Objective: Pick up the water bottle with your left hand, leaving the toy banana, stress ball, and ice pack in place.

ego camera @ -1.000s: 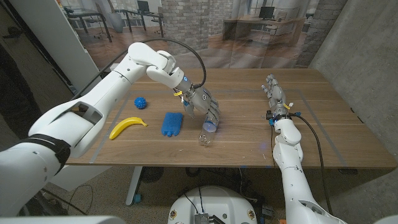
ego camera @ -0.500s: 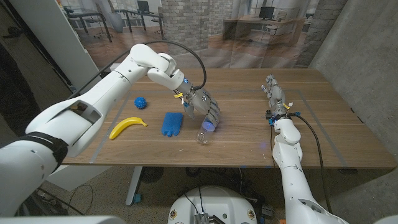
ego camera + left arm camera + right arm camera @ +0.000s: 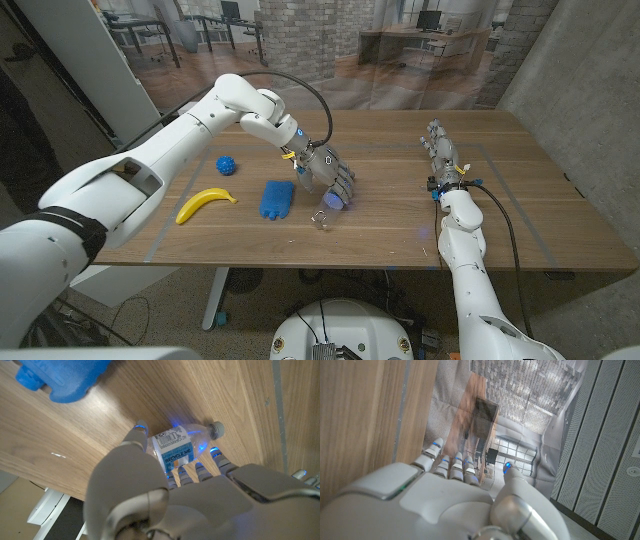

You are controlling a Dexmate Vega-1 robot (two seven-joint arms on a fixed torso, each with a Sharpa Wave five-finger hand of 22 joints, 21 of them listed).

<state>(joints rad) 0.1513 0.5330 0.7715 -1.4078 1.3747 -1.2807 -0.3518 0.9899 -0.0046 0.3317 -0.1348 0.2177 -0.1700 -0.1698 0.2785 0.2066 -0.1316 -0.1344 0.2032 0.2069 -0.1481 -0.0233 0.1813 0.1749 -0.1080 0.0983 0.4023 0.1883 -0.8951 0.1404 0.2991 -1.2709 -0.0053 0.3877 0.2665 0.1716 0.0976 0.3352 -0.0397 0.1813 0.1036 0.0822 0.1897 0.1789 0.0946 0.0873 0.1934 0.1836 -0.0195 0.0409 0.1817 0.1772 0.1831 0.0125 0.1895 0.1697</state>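
The bottle [image 3: 326,212] is lying between the open fingers of the left hand [image 3: 332,178], not gripped; in the left wrist view the cap [image 3: 217,428] is seen pointing out past the fingertips; in the head view the bottle's lower end is close to or on the table [image 3: 390,215], contact cannot be told; the blue ice pack [image 3: 276,199] is lying just beside the hand, apart from it; the banana [image 3: 204,204] and the blue ball [image 3: 227,165] are lying further out toward the table's left side, well apart from the hand; the right hand [image 3: 440,152] is being kept at the table's right side, fingers stretched out, holding nothing.
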